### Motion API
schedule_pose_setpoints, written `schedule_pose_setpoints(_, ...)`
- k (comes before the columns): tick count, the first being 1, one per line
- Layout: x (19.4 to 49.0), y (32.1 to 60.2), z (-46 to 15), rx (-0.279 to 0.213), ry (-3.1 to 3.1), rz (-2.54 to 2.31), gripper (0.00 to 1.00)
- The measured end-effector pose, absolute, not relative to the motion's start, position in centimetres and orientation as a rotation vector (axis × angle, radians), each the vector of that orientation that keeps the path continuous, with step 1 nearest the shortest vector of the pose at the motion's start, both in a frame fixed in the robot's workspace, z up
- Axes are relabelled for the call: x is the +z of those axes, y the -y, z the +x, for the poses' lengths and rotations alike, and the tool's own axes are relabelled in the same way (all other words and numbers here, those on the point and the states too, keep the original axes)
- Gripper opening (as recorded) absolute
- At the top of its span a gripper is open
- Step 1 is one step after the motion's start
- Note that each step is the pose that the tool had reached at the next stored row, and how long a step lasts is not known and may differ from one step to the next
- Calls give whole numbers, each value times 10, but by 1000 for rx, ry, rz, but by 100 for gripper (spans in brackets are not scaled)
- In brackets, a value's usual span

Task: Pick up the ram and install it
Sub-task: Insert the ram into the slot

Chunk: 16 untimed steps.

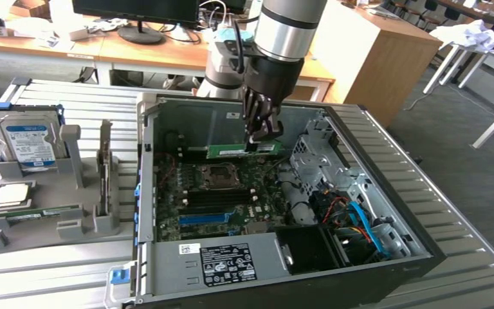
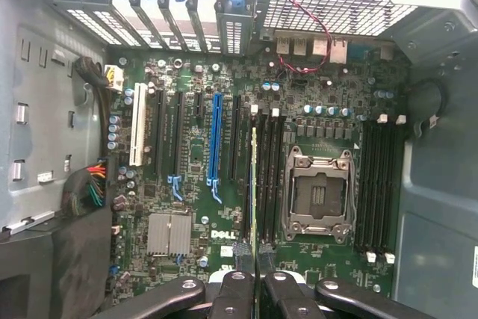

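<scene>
the end effector [image 1: 262, 136] grips the long thin green ram stick [image 1: 242, 150] over the green motherboard [image 1: 172, 188], at twelve o'clock of the metal processor socket [image 1: 221, 176] in the exterior view.

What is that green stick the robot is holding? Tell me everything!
The ram is a long, thin green circuit-board stick. The black gripper is shut on it near its middle, holding it level and on its edge inside the grey computer case, above the green motherboard. Seen edge-on from the wrist, it lines up with the black memory slots. Whether it touches them is unclear.
</scene>
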<state>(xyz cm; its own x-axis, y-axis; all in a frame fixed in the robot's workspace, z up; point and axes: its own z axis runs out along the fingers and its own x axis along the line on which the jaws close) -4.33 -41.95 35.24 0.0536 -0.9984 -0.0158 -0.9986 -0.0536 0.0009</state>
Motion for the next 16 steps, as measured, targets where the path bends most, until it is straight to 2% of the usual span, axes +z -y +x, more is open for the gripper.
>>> schedule_pose_setpoints(16, 349, 420, -43, 19, -2154, -2273, 13)
